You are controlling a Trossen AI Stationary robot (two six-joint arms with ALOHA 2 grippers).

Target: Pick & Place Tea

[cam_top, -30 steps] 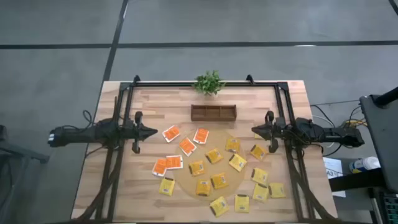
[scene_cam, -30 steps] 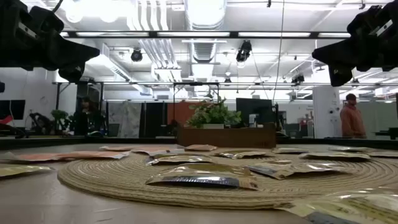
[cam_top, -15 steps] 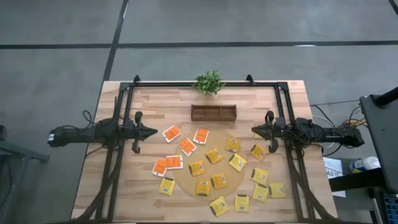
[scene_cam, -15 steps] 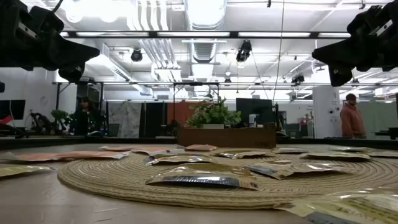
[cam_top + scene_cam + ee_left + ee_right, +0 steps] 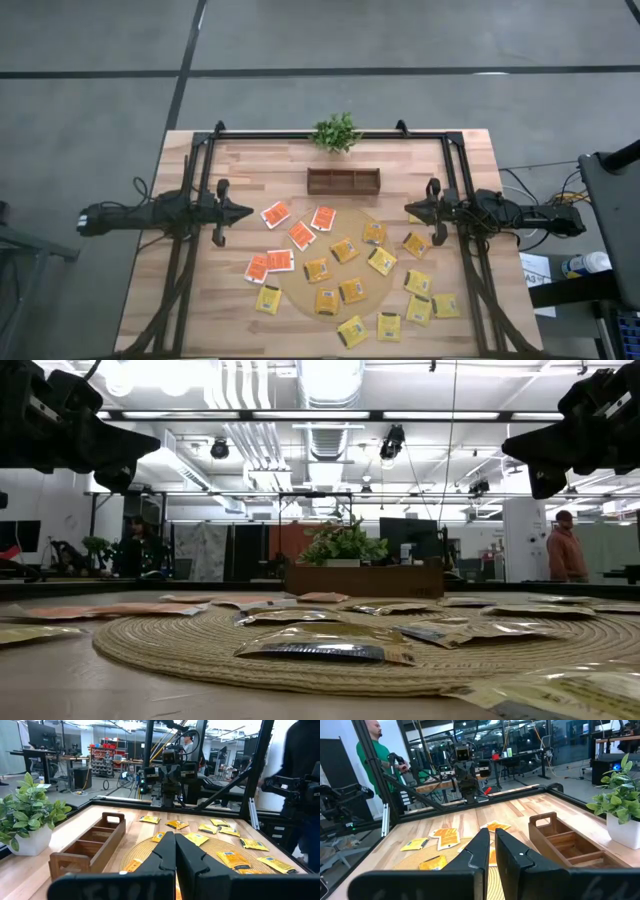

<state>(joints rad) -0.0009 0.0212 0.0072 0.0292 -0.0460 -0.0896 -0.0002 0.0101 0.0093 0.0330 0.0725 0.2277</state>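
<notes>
1. High view shows both arms parked at the sides of the table (image 5: 230, 165), well above it: the left hand (image 5: 245, 211) has its fingers pressed together on nothing, and the right hand (image 5: 410, 211) has its fingers nearly shut, also empty.
2. Tea packets (image 5: 340, 270) lie scattered over the round woven mat (image 5: 300, 298) and on the bare wood around it: orange-red ones (image 5: 275, 214) toward the left arm, yellow ones (image 5: 381, 261) in the middle and toward the right arm.
3. A wooden three-compartment tray (image 5: 343, 181) sits beyond the mat, just in front of a small potted plant (image 5: 336, 132); it looks like the likely drop spot, and it appears unfilled.
4. No packet is picked up yet, so I judge the first reach is the step in hand.
5. To do it well, I would open a hand before descending, choose a packet lying apart from its neighbours, and come straight down on one edge, since the packets are flat and thin and would slide on the wood.
6. Packets on the mat may be easier to pinch, as the weave gives a little.
7. Some yellow packets carry a dark strip along one end, but no brand or wording is legible in any view.
</notes>
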